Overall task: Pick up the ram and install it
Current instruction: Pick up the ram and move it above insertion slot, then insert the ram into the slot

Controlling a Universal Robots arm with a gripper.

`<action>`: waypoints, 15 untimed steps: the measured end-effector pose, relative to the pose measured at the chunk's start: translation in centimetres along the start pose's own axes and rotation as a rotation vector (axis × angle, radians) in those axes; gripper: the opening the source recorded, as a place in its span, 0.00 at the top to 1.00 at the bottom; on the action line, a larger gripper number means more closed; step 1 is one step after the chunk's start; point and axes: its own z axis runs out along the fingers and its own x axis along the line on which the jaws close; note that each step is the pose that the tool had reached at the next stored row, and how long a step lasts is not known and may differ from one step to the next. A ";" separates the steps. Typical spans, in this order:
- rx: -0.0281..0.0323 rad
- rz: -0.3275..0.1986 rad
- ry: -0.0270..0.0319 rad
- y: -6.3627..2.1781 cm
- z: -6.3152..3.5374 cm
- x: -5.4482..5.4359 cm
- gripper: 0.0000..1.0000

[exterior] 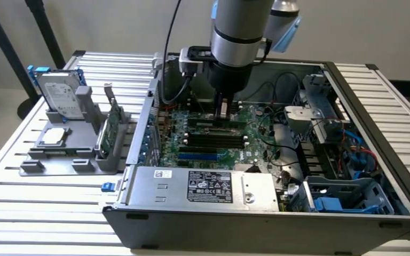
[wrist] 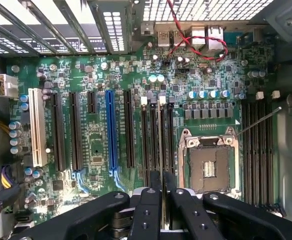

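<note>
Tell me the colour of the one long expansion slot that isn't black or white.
The expansion slot is blue, clearest in the wrist view.

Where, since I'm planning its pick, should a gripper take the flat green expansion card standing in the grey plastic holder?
Probably by its exposed top edge, pinching the two flat faces, from straight above: the green expansion card stands upright on edge in the grey plastic holder, whose posts flank its lower part.
</note>
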 end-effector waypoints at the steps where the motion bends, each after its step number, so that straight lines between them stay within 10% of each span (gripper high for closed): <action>1: 0.0000 -0.001 0.0002 -0.01 0.18 0.0 0.86; 15: -0.0002 -0.003 0.0011 -0.03 0.49 0.1 0.86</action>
